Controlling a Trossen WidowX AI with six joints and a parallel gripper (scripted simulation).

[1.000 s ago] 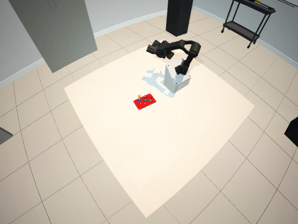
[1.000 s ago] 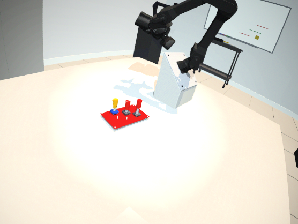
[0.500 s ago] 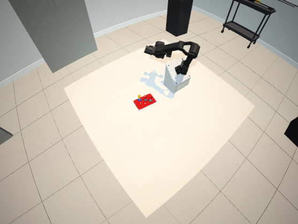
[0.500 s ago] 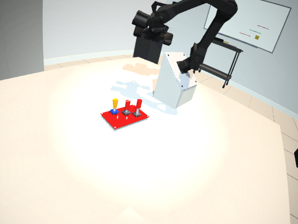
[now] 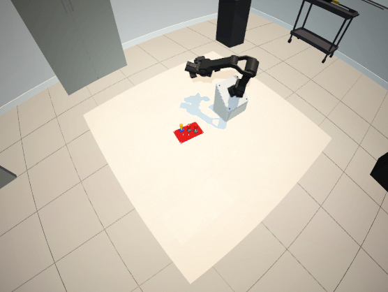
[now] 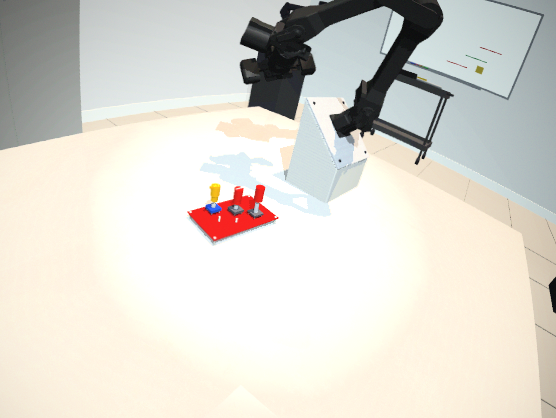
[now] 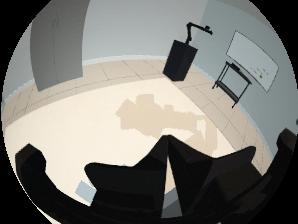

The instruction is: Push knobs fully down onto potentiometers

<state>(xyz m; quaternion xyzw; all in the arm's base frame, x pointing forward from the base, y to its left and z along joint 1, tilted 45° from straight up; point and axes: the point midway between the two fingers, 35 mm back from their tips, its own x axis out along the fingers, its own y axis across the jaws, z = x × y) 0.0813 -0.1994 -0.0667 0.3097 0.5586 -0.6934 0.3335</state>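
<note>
— Red item first: where does the board (image 6: 232, 220) sit?

— On the cream table (image 6: 300, 310), near the front of my white base (image 6: 325, 160), well apart from my gripper (image 6: 252, 55). Exterior view lists three knobs on it: one yellow knob (image 6: 214, 191) over a blue pot (image 6: 213, 208) at the left end, then two red knobs (image 6: 238, 194) (image 6: 260, 192) over grey pots. The right red knob stands high with bare shaft under it. The yellow one also shows shaft below. The middle red one sits lower.

— Does the top view add anything?

— Layout only. Board (image 5: 188, 133) lies between my base (image 5: 230, 103) and the table's middle; the knobs are too small there to sort, save the yellow knob (image 5: 181, 126). My arm (image 5: 227, 64) reaches away from the board, gripper (image 5: 191, 68) out over the table's far part.

— Wrist view?

— My two dark fingers, tips meeting. Beyond them, table, a dark cabinet (image 7: 178, 59), a cart (image 7: 232, 83). A small patch of pale blue-grey at the lower left.

— Jaws?

— Closed together, nothing between them.
</note>
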